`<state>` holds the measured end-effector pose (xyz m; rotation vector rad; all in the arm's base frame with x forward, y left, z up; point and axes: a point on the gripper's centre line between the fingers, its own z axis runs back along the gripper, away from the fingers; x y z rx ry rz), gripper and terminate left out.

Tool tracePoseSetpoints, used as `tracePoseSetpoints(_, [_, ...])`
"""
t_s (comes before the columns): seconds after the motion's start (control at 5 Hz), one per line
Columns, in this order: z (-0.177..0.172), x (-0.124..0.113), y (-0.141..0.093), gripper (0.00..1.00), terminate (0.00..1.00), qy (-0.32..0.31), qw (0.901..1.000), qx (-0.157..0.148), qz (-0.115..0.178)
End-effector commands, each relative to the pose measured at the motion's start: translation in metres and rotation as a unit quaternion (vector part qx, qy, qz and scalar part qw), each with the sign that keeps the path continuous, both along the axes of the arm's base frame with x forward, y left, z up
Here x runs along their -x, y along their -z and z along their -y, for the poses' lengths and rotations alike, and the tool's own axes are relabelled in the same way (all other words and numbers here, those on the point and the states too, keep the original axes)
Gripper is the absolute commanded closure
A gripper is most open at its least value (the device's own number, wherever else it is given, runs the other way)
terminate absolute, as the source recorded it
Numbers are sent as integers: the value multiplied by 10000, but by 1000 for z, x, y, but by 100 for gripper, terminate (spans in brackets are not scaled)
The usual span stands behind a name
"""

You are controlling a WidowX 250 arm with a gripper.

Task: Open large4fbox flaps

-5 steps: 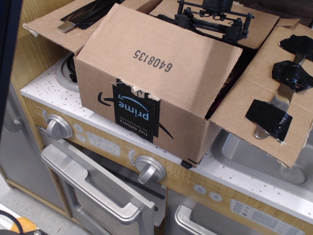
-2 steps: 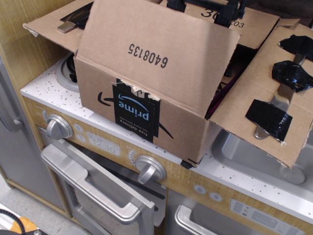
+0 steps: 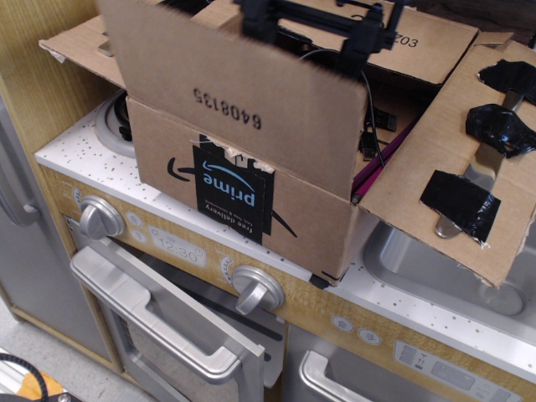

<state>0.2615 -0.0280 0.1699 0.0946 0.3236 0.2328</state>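
Observation:
The large4fbox (image 3: 285,218) is a brown cardboard box with a black "prime" label (image 3: 230,193), standing on a toy kitchen counter. Its front flap (image 3: 243,109), printed "6408135", stands nearly upright and leans slightly forward. My black gripper (image 3: 311,25) is at that flap's top edge, just behind it. Its fingers (image 3: 255,18) are spread wide and hold nothing. The right flap (image 3: 469,159), with black tape patches, lies folded outward. The left flap (image 3: 75,42) and back flap (image 3: 427,46) also lie open.
The white speckled countertop (image 3: 67,151) has a burner ring (image 3: 107,126) to the left of the box and a silver sink (image 3: 435,268) under the right flap. Knobs (image 3: 255,289) and an oven handle (image 3: 159,322) are below. Cables and a magenta rod (image 3: 381,155) lie inside the box.
The front flap has swung up from lying slanted over the box opening to nearly upright. The gripper has moved left and toward the front along with the flap's edge.

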Motion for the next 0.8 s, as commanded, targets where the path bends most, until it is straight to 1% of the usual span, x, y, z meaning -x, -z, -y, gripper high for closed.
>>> tracePoseSetpoints(0.0, [-2, 37, 10, 0, 0, -223, 9975, 158, 655])
tracePoseSetpoints(0.2, [-11, 51, 32, 0, 0, -321, 9934, 272, 1070])
tracePoseSetpoints(0.4, [-16, 57, 51, 0, 0, -240, 9874, 434, 1505])
tracePoseSetpoints(0.6, [-17, 59, 63, 0, 100, -136, 9804, 565, 1883])
